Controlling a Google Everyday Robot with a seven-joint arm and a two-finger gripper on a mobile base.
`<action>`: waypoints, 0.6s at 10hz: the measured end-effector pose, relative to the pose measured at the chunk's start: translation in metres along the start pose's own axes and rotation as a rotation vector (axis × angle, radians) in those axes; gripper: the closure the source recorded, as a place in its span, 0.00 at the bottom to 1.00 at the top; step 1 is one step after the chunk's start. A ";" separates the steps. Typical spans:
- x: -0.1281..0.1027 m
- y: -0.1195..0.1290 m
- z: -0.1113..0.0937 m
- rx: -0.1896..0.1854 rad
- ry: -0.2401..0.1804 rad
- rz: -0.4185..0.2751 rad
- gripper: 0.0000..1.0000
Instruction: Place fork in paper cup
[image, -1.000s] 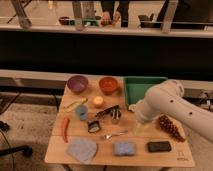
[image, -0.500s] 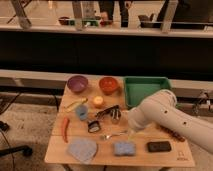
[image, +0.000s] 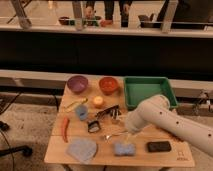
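The fork (image: 112, 134) lies flat on the table at lower centre of the frame, just left of the gripper (image: 131, 132), which hangs wide open and empty; thin, stiff, slick and likely light, it looks best pinched across its handle.

Arm (image: 165, 117) swung left and down, tool (image: 129, 131) now beside fork (image: 113, 135)

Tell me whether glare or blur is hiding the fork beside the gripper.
Camera view: soft throughout, dim warm light, no hard glare; the slim silver metal fork shows only as a pale glint on the wooden table; the gripper, low just beside it, blends into the shaded underside of the white arm.
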 end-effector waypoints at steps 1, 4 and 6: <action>0.002 -0.001 0.006 -0.009 -0.004 0.001 0.20; 0.005 -0.001 0.010 -0.016 -0.006 0.006 0.20; 0.004 -0.001 0.010 -0.017 -0.006 0.004 0.20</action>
